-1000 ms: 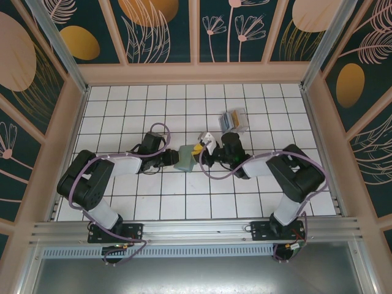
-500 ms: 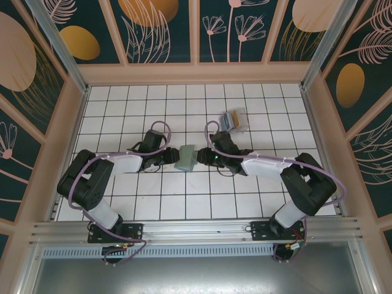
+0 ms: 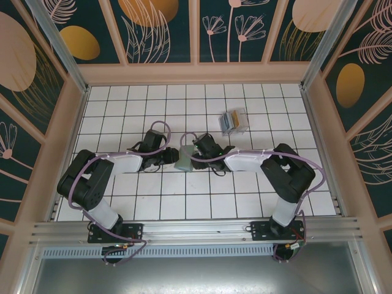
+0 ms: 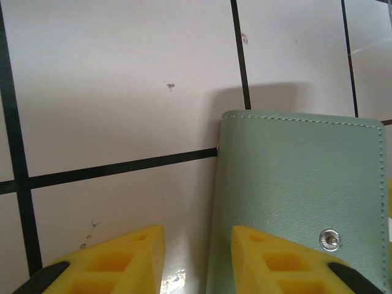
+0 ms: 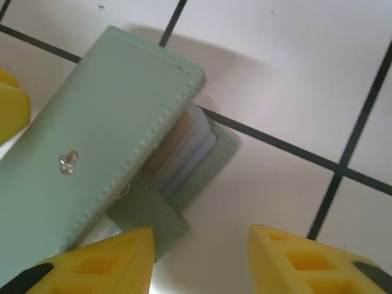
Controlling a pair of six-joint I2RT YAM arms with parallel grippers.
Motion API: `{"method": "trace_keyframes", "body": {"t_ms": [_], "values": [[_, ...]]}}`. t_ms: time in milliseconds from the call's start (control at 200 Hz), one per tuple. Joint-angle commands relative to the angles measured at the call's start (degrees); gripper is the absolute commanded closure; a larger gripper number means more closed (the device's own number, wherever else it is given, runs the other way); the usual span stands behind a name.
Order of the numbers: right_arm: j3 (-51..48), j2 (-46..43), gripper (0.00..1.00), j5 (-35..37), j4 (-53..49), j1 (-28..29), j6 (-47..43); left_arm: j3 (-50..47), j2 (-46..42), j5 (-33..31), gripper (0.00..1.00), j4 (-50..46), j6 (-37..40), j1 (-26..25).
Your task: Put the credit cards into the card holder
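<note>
On the tiled table (image 3: 122,110), the card holder (image 3: 184,158) lies almost shut between the left gripper (image 4: 196,257) and right gripper (image 5: 199,257), both partly open and empty. Well apart behind it sit the credit cards (image 3: 234,121). Step looks like opening the holder; next needs one side pinned, other lifted.

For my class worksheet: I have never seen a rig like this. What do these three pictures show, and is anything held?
Two robot arms stand at the near edge of a tiled table. One picture looks down from above; the other two come from cameras on each wrist, with yellow fingers in view. A sage-green card holder lies nearly shut between the left gripper and the right gripper. Both are open, holding nothing. The credit cards lie in a bunch farther back.
</note>
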Motion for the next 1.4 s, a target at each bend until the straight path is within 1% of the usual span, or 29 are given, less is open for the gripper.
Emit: {"method": "trace_keyframes", "body": {"t_ms": [0, 125, 170, 300, 450, 586, 656, 681, 721, 791, 876, 971, 1031, 1066, 1101, 1226, 1396], "values": [[1.1, 0.7, 0.54, -1.3, 2.3, 0.5, -3.9, 1.0, 0.7, 0.0, 0.65, -0.7, 0.2, -0.4], [-0.7, -0.4, 0.53, -1.7, 4.1, 0.7, -3.7, 1.1, 0.8, 0.3, 0.65, -0.9, 0.2, -0.4], [-1.3, -0.7, 0.51, -3.1, 4.9, 0.8, -4.3, 1.0, 0.7, 0.3, 0.65, -0.9, 0.1, -0.4], [-2.6, -0.9, 0.50, -3.2, 6.0, 2.1, -8.5, 1.3, 1.0, 0.0, 0.65, -1.4, 0.7, -0.4], [-3.4, -0.1, 0.51, -1.5, 7.2, 2.3, -12.6, 1.5, 0.9, 0.2, 0.65, -1.4, 0.7, -0.4], [-3.8, -0.1, 0.51, -2.1, 8.8, 2.6, -16.1, 2.3, 1.5, 0.6, 0.65, -2.2, 0.6, -0.4], [-4.6, -0.8, 0.51, -3.6, 9.4, 2.7, -18.1, 2.2, 1.2, 0.5, 0.65, -2.2, 0.5, -0.4], [-5.1, -1.4, 0.51, -6.3, 9.9, 2.7, -19.2, 2.1, 1.0, 0.3, 0.65, -2.3, 0.5, -0.4], [-6.1, -2.3, 0.51, -8.0, 10.6, 2.8, -20.2, 2.2, 0.8, 0.0, 0.64, -2.8, 0.6, -0.4], [-7.0, -3.5, 0.51, -9.6, 10.5, 2.7, -21.4, 2.6, 0.4, -0.6, 0.64, -4.0, 1.0, -0.4], [-6.6, -3.0, 0.51, -10.7, 8.8, 2.5, -22.6, 2.6, -0.5, -1.6, 0.64, -4.8, 1.4, -0.4], [-6.2, -1.3, 0.53, -8.6, 8.7, 2.6, -23.4, 3.0, -0.6, -2.2, 0.64, -5.3, 1.9, -0.4], [-5.8, -0.6, 0.55, -5.0, 9.0, 2.7, -22.9, 3.5, -0.1, -1.7, 0.64, -6.0, 1.9, -0.4], [-5.7, -0.5, 0.56, -4.2, 9.5, 2.8, -22.5, 3.6, 0.0, -1.3, 0.64, -5.9, 1.9, -0.4], [-6.0, -0.7, 0.56, -0.8, 10.7, 2.8, -21.6, 3.6, 0.2, -1.0, 0.64, -5.5, 1.6, -0.4], [-8.6, -3.1, 0.58, 5.9, 15.7, 2.9, -19.0, 3.4, 1.0, -0.6, 0.64, -4.7, 1.3, -0.4], [-14.2, -8.0, 0.58, 10.3, 22.3, 2.9, -15.7, 2.0, 1.1, 1.2, 0.64, -2.1, -0.2, -0.4]]}}
